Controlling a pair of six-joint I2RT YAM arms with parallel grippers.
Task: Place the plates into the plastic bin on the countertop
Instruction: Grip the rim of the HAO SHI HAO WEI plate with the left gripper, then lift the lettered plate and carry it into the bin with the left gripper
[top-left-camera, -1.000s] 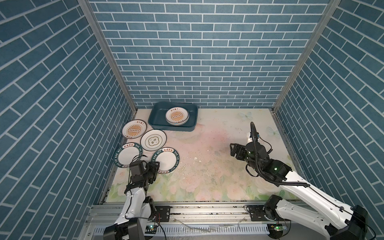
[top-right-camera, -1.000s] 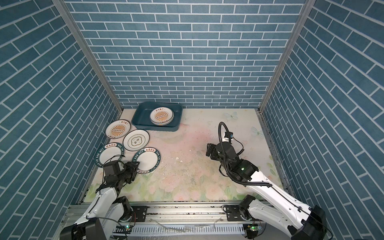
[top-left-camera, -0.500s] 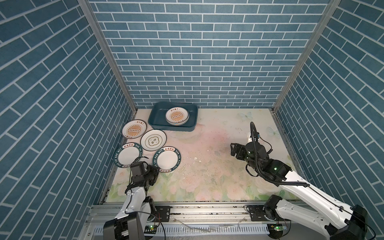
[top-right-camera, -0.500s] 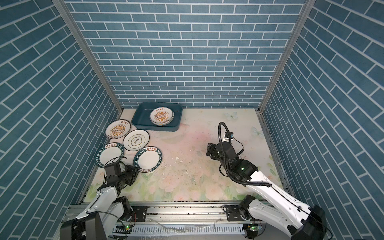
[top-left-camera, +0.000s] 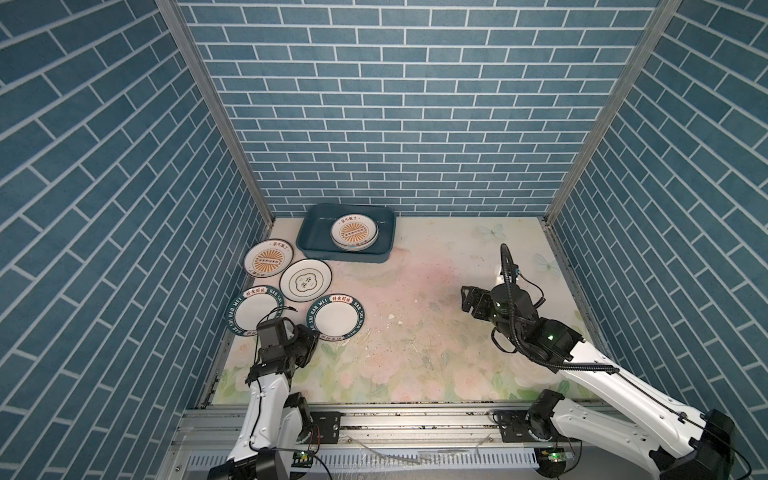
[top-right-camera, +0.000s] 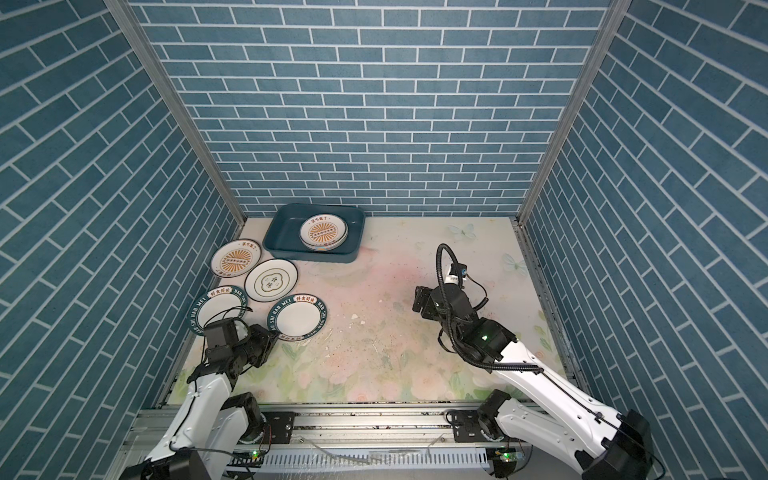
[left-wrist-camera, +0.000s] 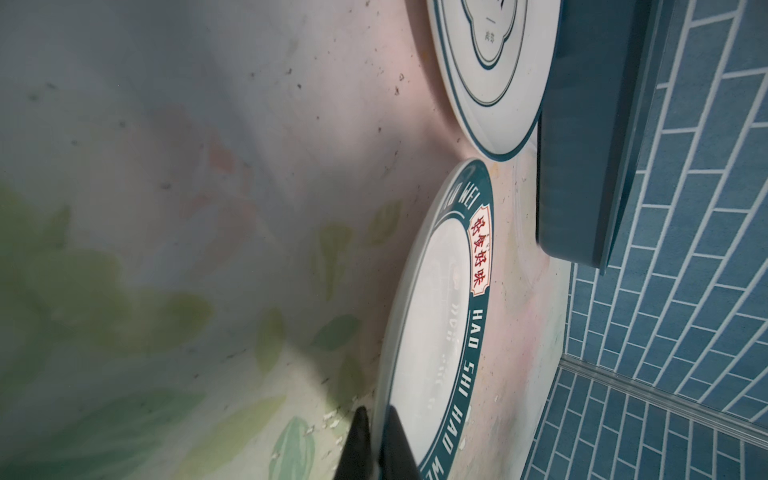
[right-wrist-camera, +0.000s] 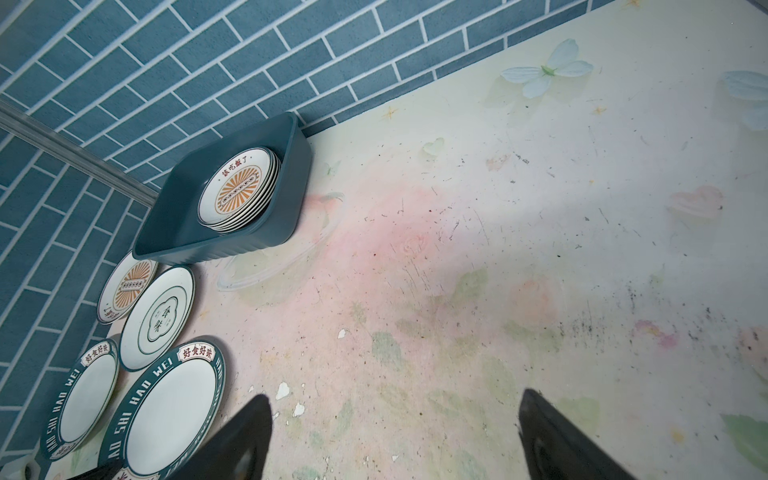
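Left wrist view shows your left pincer (left-wrist-camera: 376, 415) clamped on the near rim of the green-banded plate (left-wrist-camera: 432, 332), which lies on the counter (left-wrist-camera: 208, 166). Lift slowly, hold it level, then carry it to the plastic bin (left-wrist-camera: 590, 124). Your right pincer (right-wrist-camera: 392, 397) stands wide, empty.

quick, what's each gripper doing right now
Left gripper: closed on the rim of the green-banded plate.
Right gripper: open, holding nothing.
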